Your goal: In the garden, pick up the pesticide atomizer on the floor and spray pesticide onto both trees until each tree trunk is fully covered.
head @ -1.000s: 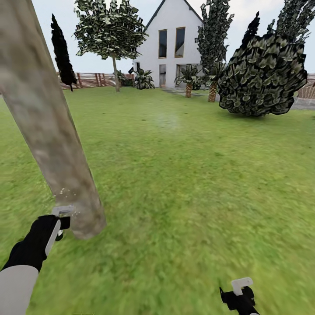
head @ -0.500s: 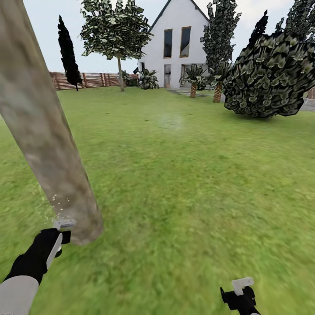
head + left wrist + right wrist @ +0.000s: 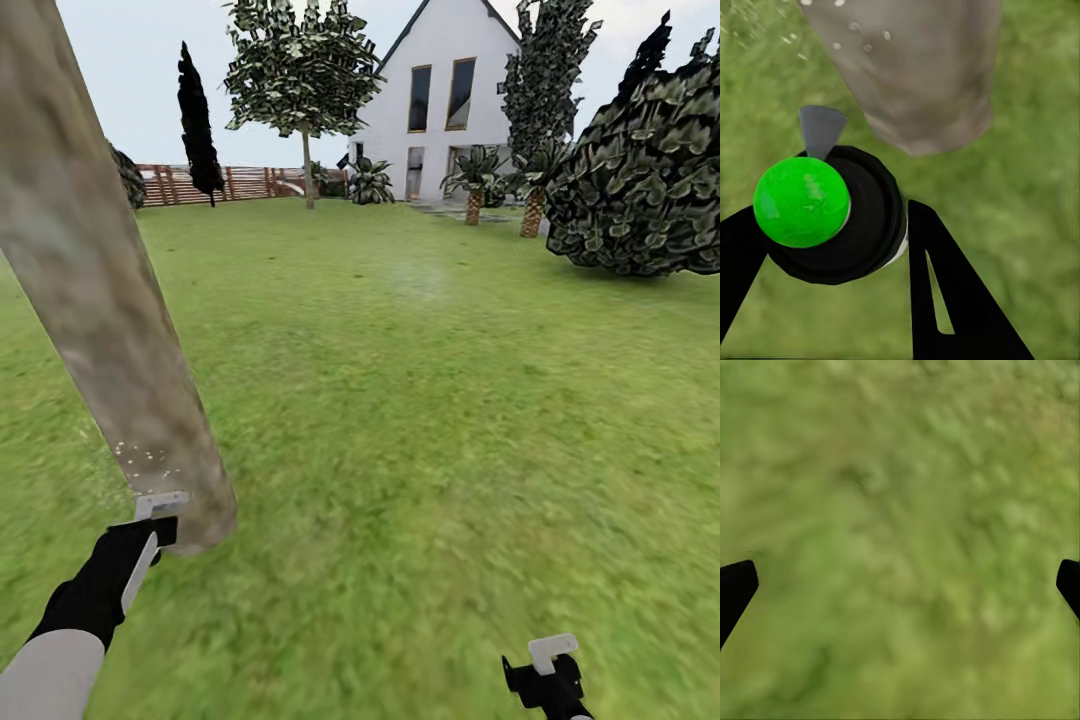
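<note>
Left end effector (image 3: 150,520) sits low beside the foot of the near tree trunk (image 3: 100,290), its black fingers (image 3: 945,300) closed from either side on the pesticide atomizer (image 3: 840,217). In the left wrist view the bottle is a black round body with a bright green ball on top and a grey nozzle pointing toward the trunk. Whitish specks (image 3: 135,455) fleck the lower trunk just above that end effector, and more droplets dot the bark in the left wrist view. The trunk, pale grey-brown and mottled, leans up and away to the left, and its base meets the grass (image 3: 420,430) just right of the end effector. Far beyond the trunk stand a dark thin conifer (image 3: 197,120) and a brown slat fence (image 3: 230,183), then the second tree (image 3: 303,75) with its blocky green crown, then the white house (image 3: 445,110), palms (image 3: 473,180) and a large dark bush (image 3: 640,180). Well right of the trunk, the right end effector (image 3: 548,672) hangs over bare grass, its fingers spread wide with nothing between them
</note>
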{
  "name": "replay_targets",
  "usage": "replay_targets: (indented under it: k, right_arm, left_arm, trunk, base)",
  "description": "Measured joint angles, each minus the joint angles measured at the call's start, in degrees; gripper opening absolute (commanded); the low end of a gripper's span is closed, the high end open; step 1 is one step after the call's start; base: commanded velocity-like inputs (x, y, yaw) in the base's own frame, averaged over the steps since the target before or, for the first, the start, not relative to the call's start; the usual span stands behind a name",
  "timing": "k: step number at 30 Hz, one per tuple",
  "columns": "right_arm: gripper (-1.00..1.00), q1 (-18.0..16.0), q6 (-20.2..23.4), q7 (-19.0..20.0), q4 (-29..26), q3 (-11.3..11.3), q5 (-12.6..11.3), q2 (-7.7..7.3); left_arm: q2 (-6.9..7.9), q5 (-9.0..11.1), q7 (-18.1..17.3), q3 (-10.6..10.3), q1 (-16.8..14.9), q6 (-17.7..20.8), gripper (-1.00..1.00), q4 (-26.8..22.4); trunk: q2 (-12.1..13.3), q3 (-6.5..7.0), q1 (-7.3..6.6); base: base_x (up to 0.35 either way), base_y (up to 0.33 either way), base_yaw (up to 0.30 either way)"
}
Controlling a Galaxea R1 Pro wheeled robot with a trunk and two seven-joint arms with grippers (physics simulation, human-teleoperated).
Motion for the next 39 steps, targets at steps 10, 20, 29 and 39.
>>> replay_targets:
  k: [10, 20, 29, 39]
  right_arm:
    - [1.00, 0.0, 0.0, 0.0, 0.0, 0.0, 0.0, 0.01]
    - [1.00, 0.0, 0.0, 0.0, 0.0, -0.1, 0.0, -0.09]
    - [1.00, 0.0, 0.0, 0.0, 0.1, 0.0, 0.0, 0.09]
    - [1.00, 0.0, 0.0, 0.0, 0.1, 0.0, 0.0, -0.02]
  left_arm:
    - [-0.05, 0.3, 0.1, 0.0, 0.0, -0.2, -1.00, 0.0]
    - [-0.43, 0.3, 0.0, 0.0, 0.0, -0.2, -1.00, 0.0]
    - [-0.27, 0.1, 0.0, 0.0, 0.1, -0.2, -1.00, -0.1]
    - [-0.16, 0.2, 0.1, 0.1, 0.8, -0.1, -1.00, 4.5]
  trunk:
    - [0.0, 0.00, 0.02]
    - [0.0, 0.00, -0.01]
    - [0.0, 0.00, 0.01]
    - [0.0, -0.01, 0.02]
  base:
    - [0.097, -0.251, 0.263]
    - [0.229, -0.189, 0.014]
    - [0.226, -0.176, 0.201]
    - [-0.039, -0.078, 0.277]
